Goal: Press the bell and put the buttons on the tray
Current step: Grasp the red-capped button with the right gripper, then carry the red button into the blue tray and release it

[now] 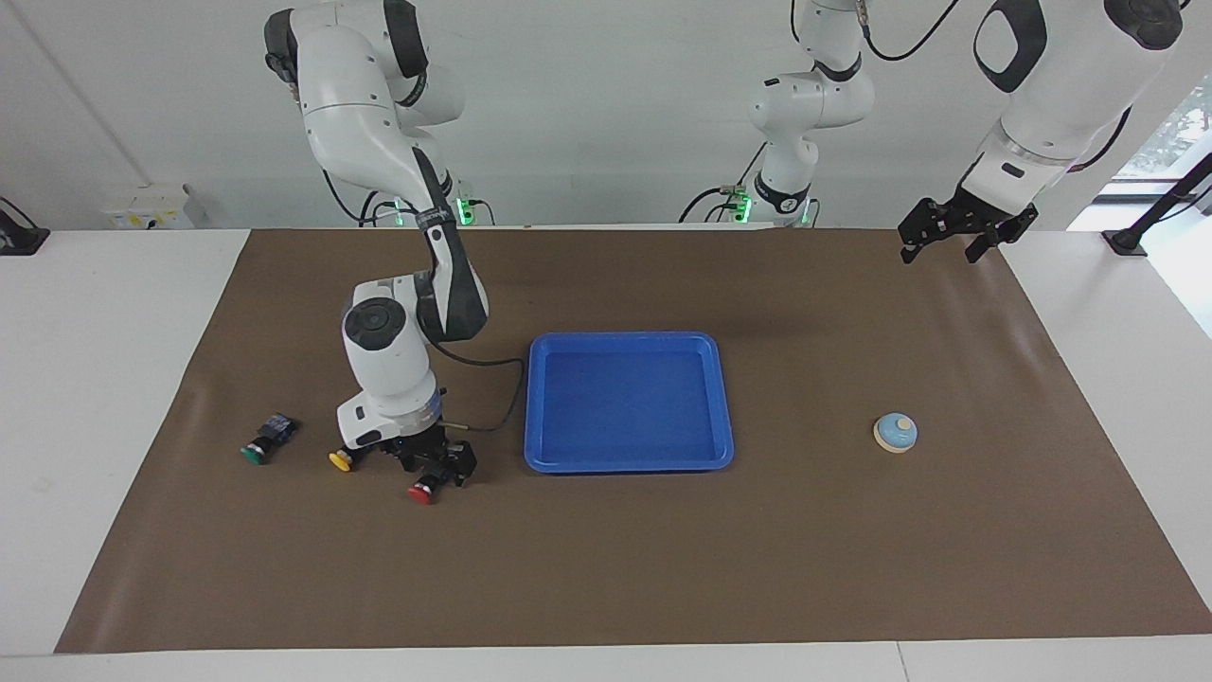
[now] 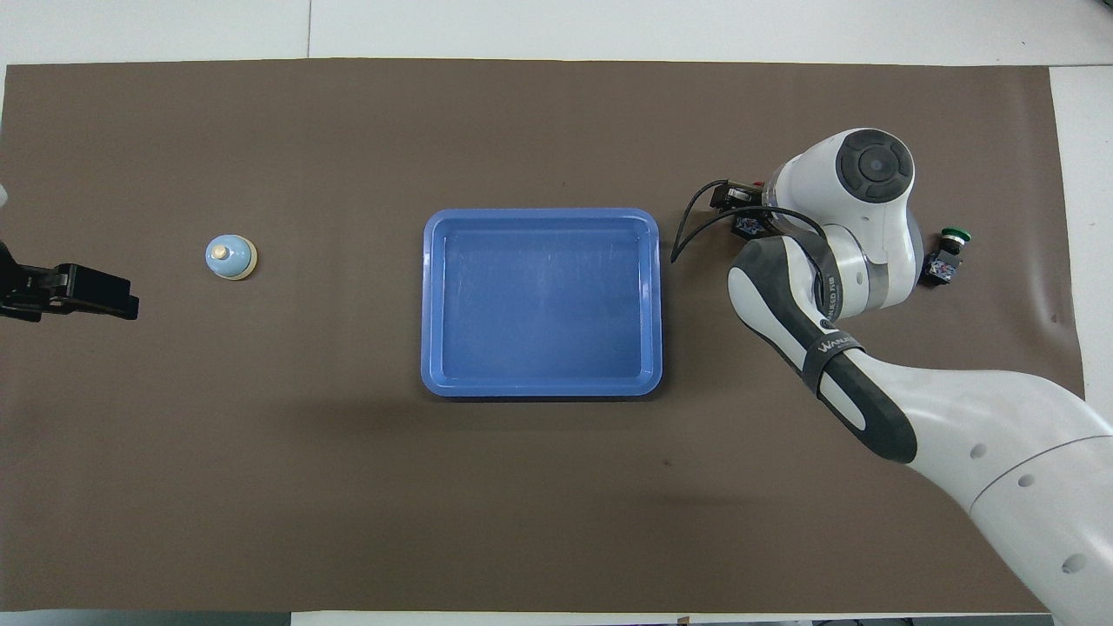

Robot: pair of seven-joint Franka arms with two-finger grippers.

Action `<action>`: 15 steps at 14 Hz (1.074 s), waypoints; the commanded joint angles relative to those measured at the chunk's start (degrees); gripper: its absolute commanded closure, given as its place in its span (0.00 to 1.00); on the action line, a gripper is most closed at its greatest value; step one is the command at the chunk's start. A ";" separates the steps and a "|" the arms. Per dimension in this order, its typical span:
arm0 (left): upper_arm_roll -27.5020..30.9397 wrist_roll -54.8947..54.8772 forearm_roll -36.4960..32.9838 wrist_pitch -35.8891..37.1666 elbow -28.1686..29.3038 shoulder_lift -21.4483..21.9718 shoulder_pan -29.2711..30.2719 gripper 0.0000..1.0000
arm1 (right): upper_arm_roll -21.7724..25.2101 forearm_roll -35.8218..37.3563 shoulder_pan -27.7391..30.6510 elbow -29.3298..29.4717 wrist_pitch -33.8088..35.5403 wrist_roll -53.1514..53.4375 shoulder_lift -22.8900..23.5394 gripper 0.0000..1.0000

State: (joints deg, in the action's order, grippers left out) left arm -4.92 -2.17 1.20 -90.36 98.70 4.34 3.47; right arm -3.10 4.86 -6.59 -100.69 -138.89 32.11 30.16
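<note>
Facing view: 2 working arms, plus 1 more arm base at the table's robot edge. 1 tray [image 1: 629, 402] lay mid-table on the brown mat [image 1: 606, 568], nothing in it. 1 bell [image 1: 895, 433] sat toward the left arm's end. 3 buttons lay toward the right arm's end, all on the mat: green button [image 1: 266, 439] outermost, yellow button [image 1: 343, 459] next, red button [image 1: 424, 489] closest to the tray. Right gripper [image 1: 431, 468] was low at the red button, fingers to either side of its black body; could not tell whether they were pinching it. Left gripper [image 1: 954, 239] hung in the air over the mat's corner near the robots, fingers spread, holding nothing, waiting.

Overhead view: 1 tray [image 2: 541, 387], 1 bell [image 2: 230, 257]. Only 1 button showed clearly, the green button [image 2: 948, 253]; the right arm's wrist covered the other 2 and its own fingertips. Left gripper [image 2: 83, 291] showed only as a black tip at the edge.
</note>
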 commanded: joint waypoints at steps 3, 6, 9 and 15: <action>0.61 -0.38 0.03 0.80 -0.79 0.06 0.48 0.00 | -0.50 0.41 -0.09 0.40 1.16 2.52 -0.63 1.00; 0.79 -0.38 -0.06 0.80 -0.79 0.06 0.58 0.00 | -0.67 0.32 -0.35 1.71 3.43 2.61 -0.89 1.00; 0.70 -0.38 -0.06 0.80 -0.79 0.15 0.40 0.00 | -2.34 0.15 -1.93 7.85 13.78 2.61 -2.04 1.00; 0.70 -0.38 -0.06 0.80 -0.79 0.06 0.58 0.00 | -3.84 -2.31 -13.52 9.55 21.56 10.07 -5.55 1.00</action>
State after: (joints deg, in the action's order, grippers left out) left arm -4.22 -2.17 1.20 -90.36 98.67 4.35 3.84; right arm -6.75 3.32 -17.75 -90.64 -117.19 40.01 24.56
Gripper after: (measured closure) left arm 0.000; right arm 0.568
